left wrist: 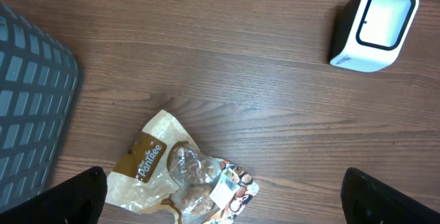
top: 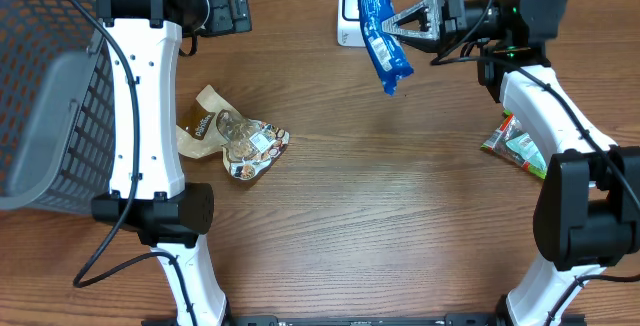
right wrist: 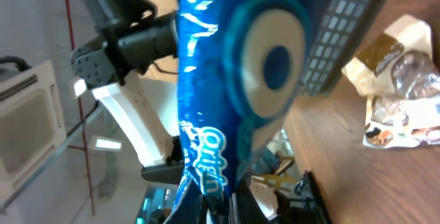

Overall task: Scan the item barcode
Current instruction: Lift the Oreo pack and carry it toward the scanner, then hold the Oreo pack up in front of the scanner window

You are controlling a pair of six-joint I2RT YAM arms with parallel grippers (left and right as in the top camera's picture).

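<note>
A blue cookie packet (top: 383,36) hangs in the air, its middle pinched in my shut right gripper (top: 400,18). It sits just right of the white barcode scanner (top: 348,11) at the table's far edge and partly covers it from above. In the right wrist view the packet (right wrist: 220,80) fills the middle, with the gripper (right wrist: 237,210) clamped on its middle. My left gripper (top: 235,8) hovers open at the far left with nothing in it. Its wrist view shows the scanner (left wrist: 375,28) with its window facing up.
A brown-and-clear pastry bag (top: 235,138) lies left of centre, right under the left gripper (left wrist: 227,200). A grey mesh basket (top: 50,106) stands at the left edge. A green snack packet (top: 518,146) lies beside the right arm.
</note>
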